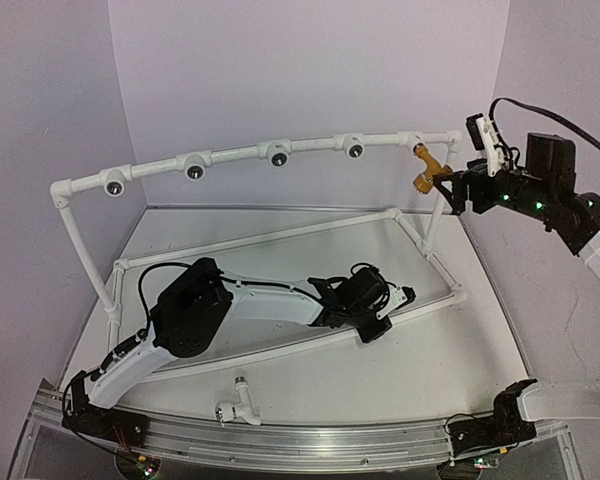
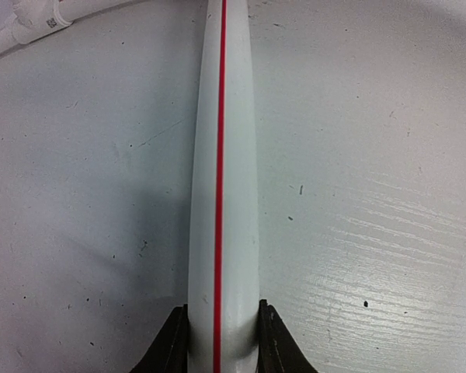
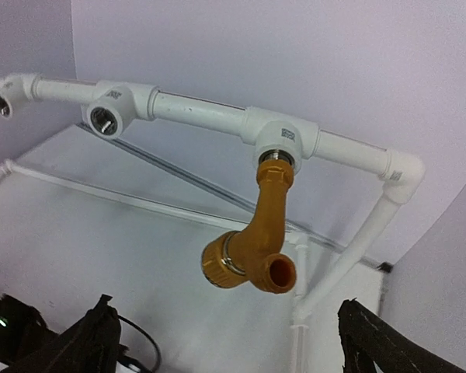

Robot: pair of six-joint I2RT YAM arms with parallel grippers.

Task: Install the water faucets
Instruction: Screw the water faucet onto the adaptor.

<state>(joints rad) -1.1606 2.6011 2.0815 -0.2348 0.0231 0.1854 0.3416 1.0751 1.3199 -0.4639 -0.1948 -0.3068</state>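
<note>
Yellow-orange faucet (image 3: 258, 233) hangs from the far-right socket of the white pipe frame (image 1: 235, 155). The right tool (image 3: 233, 346), jaws wide apart, sits just beside it without touching. White faucet (image 1: 237, 402) lies on the table (image 1: 410, 360) at the near edge, well apart from the left tool (image 2: 221, 346), which is clamped on a red-striped pipe (image 2: 221, 155).

White table (image 1: 500, 330): pipe frame (image 1: 235, 154) standing, white faucet (image 1: 238, 401) lying near edge.
</note>
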